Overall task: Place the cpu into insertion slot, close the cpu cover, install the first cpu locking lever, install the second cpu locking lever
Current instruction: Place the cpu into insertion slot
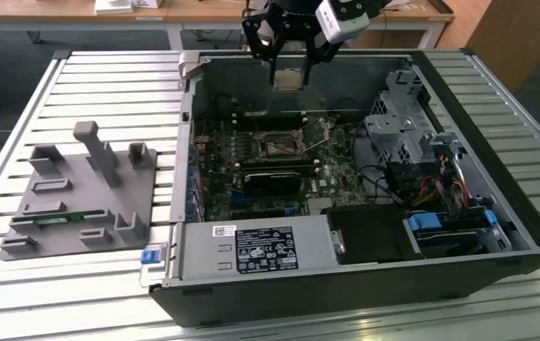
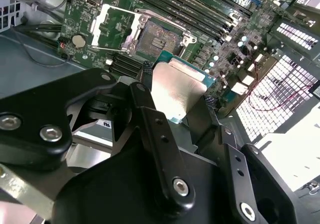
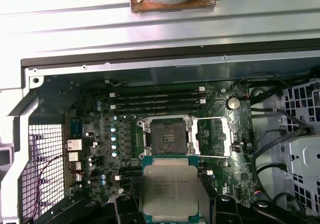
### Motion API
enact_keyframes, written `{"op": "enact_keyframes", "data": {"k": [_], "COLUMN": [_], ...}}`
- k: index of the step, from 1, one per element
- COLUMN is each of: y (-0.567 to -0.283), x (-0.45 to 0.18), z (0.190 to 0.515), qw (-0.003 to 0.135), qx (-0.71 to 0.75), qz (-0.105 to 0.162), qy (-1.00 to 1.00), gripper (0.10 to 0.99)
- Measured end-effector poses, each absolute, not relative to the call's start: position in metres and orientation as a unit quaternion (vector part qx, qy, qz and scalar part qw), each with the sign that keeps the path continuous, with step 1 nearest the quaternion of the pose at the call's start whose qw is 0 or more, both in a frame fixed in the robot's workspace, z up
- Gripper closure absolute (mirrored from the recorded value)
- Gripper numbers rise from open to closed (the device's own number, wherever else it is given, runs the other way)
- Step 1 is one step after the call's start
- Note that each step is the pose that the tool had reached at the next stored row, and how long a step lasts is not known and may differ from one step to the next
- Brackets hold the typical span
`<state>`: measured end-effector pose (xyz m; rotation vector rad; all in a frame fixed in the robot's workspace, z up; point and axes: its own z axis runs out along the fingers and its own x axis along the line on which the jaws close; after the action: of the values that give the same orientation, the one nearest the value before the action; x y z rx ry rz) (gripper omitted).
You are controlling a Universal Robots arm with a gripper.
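Exterior view has the gripper (image 1: 290,79) hanging over the far side of the open case (image 1: 536,245), high above the board (image 1: 251,177). Its fingers (image 2: 146,70) are clamped on two opposite edges of the cpu (image 3: 170,189), which touches nothing else and faces metal side up in both wrist views. The slot (image 3: 165,136) lies on the board nearer than the gripper in the exterior view, bare and dark in its centre. The cover (image 3: 213,136) is swung open to one side of it, so the way down looks free. The step in hand is carrying the cpu over and seating it, and it calls for care more than force. The chip should come in level, with its edges square to the slot's rim; in the first wrist view the two already look roughly parallel. It should then go straight down with no sideways slide, since the slot's contacts probably bend easily. The corner mark and edge notches that fix the chip's orientation are too small to make out, so I cannot tell whether it is turned the right way. The fingers need to pass clear of the cover and the rim, and should part only once the chip sits flat inside the rim, not on it.
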<state>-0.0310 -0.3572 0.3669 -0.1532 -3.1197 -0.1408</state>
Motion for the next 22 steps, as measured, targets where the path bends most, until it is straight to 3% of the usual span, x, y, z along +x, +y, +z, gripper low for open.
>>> {"op": "enact_keyframes", "data": {"k": [22], "y": [-0.3572], "x": [-0.0310], "z": [0.3658], "qw": [0.006], "qx": [-0.087], "qz": [-0.045], "qy": [-0.995], "gripper": [0.561]}}
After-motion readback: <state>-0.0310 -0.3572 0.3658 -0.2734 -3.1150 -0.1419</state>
